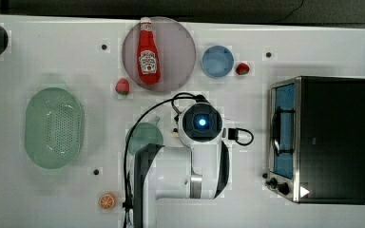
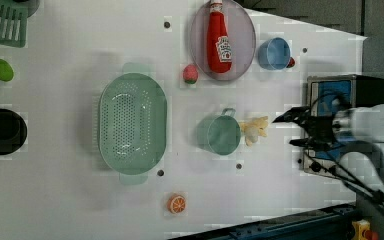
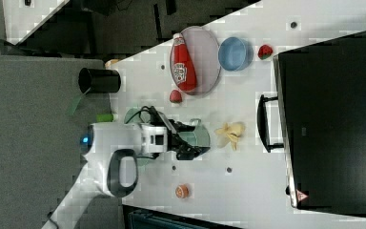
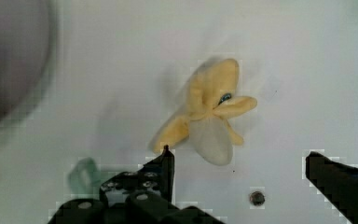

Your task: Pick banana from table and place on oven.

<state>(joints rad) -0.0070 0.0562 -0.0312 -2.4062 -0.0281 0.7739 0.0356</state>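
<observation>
Ketchup bottle [image 2: 218,37] lies on grey plate [image 2: 245,35]. Blue bowl [image 2: 273,53], green colander [image 2: 132,123], teal cup [image 2: 220,134]: nothing visible inside. Banana [image 2: 255,129], peeled, on bench [image 2: 70,190] betw. cup & oven [image 2: 340,90]. Gripper [image 4: 240,170] w/ jaws wide apart, holding nothing, near banana.

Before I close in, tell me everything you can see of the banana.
The banana is a small pale yellow toy, half peeled, with peel flaps splayed around a paler core. It looks like soft plastic. It lies flat on the white table, between the green mug and the oven, touching neither. The open gripper hangs above it, not touching.
</observation>
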